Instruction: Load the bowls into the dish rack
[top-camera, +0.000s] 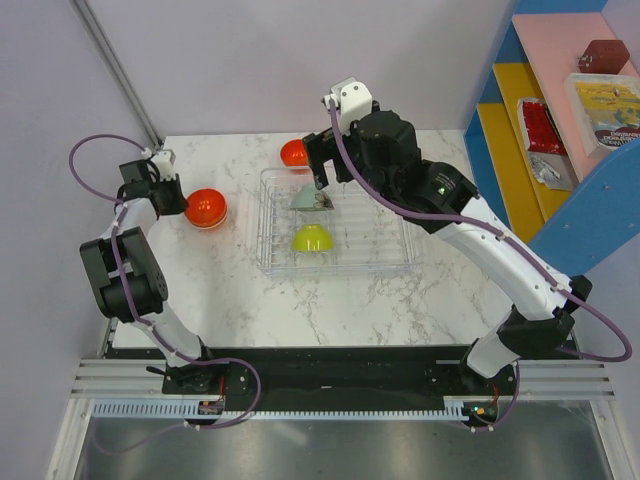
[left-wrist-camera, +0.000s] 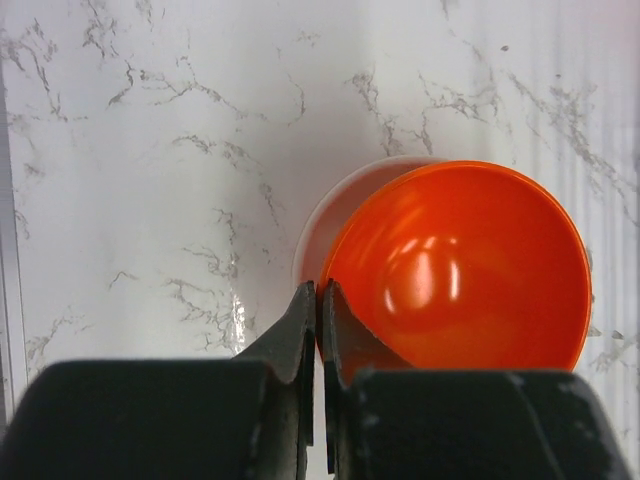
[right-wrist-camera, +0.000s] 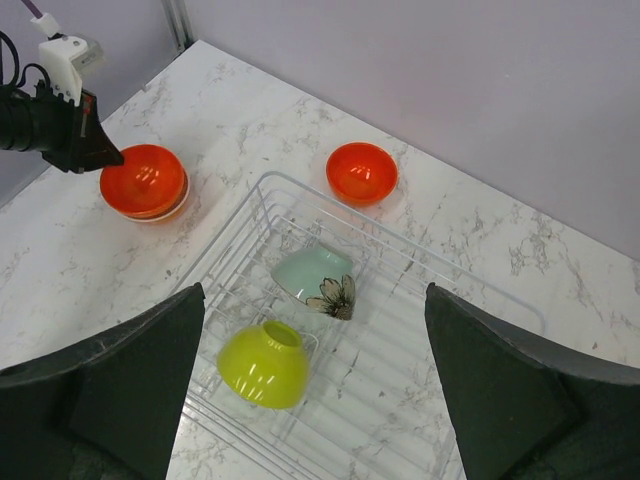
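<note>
We see the left gripper (left-wrist-camera: 320, 296) clamped on the orange bowl (left-wrist-camera: 460, 270) at its near rim, left of the rack (top-camera: 385, 235). The right gripper (right-wrist-camera: 312, 300) hangs above the rack, jaws wide apart.

Bright even light, glare on orange bowl (left-wrist-camera: 455, 265)
</note>
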